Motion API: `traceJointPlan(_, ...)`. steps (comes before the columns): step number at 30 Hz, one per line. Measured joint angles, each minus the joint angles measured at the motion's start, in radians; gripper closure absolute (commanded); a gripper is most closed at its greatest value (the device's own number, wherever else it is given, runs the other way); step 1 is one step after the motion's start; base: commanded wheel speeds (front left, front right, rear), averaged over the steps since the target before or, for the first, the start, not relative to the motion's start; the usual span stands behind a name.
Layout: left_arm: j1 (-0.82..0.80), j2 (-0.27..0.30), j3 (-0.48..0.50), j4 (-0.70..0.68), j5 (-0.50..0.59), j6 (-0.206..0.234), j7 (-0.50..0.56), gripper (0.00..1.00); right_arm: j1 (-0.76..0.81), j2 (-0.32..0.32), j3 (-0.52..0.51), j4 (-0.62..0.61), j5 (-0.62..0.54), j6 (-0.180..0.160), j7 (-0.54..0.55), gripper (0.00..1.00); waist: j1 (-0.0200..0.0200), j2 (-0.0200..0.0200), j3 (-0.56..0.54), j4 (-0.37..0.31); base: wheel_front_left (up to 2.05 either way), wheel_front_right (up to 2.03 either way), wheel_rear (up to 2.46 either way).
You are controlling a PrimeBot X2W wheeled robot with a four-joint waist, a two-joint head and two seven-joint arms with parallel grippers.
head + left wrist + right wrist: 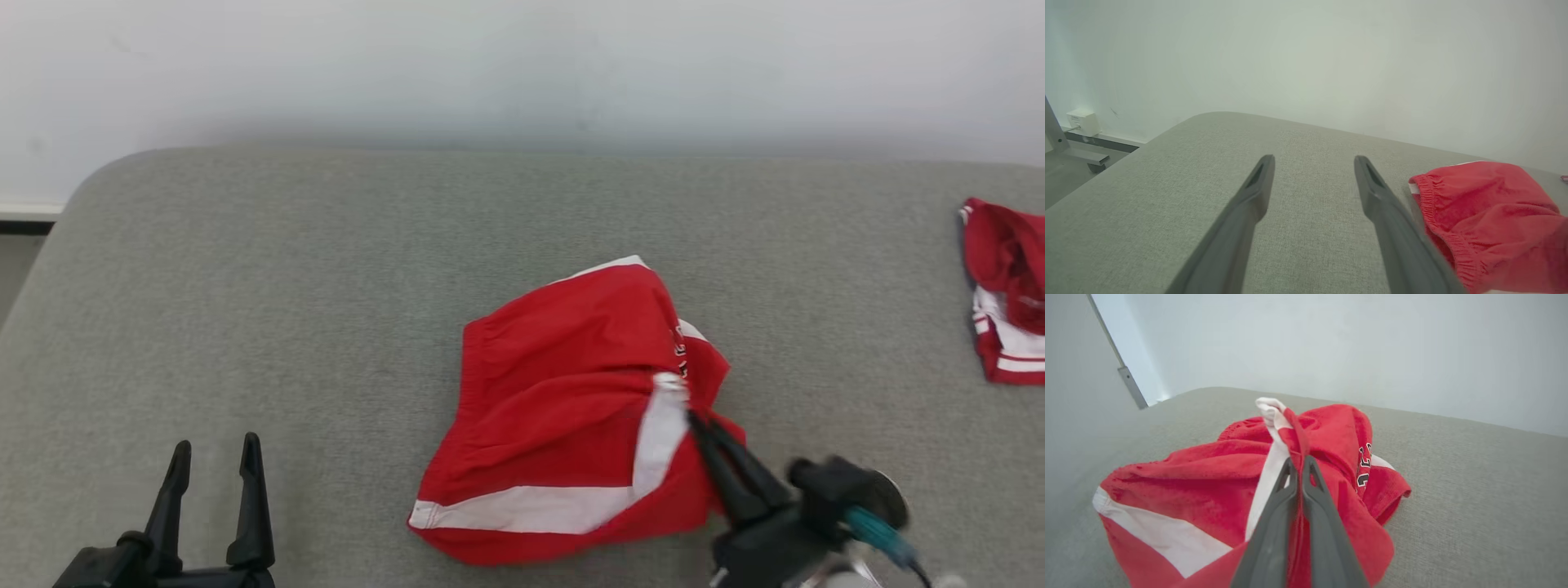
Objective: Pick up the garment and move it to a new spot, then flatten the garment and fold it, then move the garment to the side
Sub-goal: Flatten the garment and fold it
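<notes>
- The left pincer [216, 443] is hovering with its fingers spread wide and nothing between them, over bare grey padded surface [326, 286]. The garment is sitting to its right and slightly ahead.
- The garment [563, 408], red shorts with white stripes, is lying crumpled directly ahead of the right pincer. Its gathered elastic edge is facing the left pincer, and its long axis seems to be running from near-left to far-right.
- The right pincer [694, 416] is pressing its fingers together on a raised fold of red and white cloth at the heap's right side.
- To lift well, it is probably worth rising slowly and checking that the pinch is catching more than one thin layer, so the cloth is not slipping out.
- Another red garment [1008, 294] is lying well to the right of the right pincer.
</notes>
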Motion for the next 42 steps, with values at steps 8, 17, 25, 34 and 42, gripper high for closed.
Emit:
traceJointPlan(8,0.002,0.000,-0.021,0.008,-0.003,0.000,0.000,0.00,0.227,0.079,-0.219,-0.144,0.061,0.000,0.000,1.00,0.0000,0.0000,0.008,-0.065,0.00,0.00,0.00)
traceJointPlan(17,-0.006,0.000,-0.030,0.008,-0.001,0.000,0.000,0.00,0.263,0.144,-0.357,-0.163,0.085,0.000,0.000,0.00,0.0000,-0.0001,0.012,-0.106,0.00,0.00,0.00)
traceJointPlan(25,0.007,0.000,-0.016,0.008,0.010,0.000,0.000,0.00,0.262,0.129,-0.383,-0.229,-0.001,0.000,0.000,0.00,0.0000,0.0000,-0.010,-0.122,0.00,0.00,0.00)
traceJointPlan(34,0.038,0.000,-0.012,0.002,0.048,-0.002,0.000,0.00,0.262,0.097,-0.388,-0.270,-0.059,0.000,0.000,0.00,0.0000,0.0000,-0.054,-0.127,0.00,0.00,0.00)
traceJointPlan(42,0.085,0.006,0.017,-0.022,0.083,0.001,0.000,0.00,0.304,0.095,-0.375,-0.253,-0.067,0.000,0.000,0.00,-0.0003,0.0000,-0.091,-0.121,0.00,0.00,0.00)
